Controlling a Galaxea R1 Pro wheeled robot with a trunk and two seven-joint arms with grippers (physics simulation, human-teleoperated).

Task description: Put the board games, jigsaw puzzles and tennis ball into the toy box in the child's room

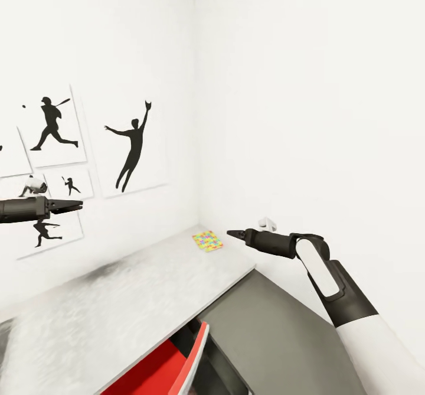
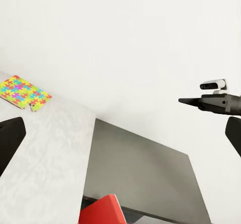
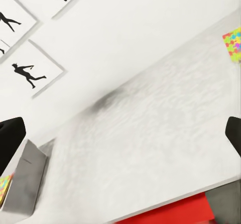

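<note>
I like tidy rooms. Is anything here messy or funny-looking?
Nothing looks spilled or broken. One puzzle lies flat at the table's far corner, turned a bit crooked to the edges. It is not in the toy box at the other end yet. Both claws hang in the air, holding nothing.

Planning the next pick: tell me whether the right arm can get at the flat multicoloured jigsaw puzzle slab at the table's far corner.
Probably yes. The flat multicoloured jigsaw puzzle slab lies alone near the corner of the pale table, and the right gripper hovers just beside it, fingers wide open, with nothing between them.
</note>
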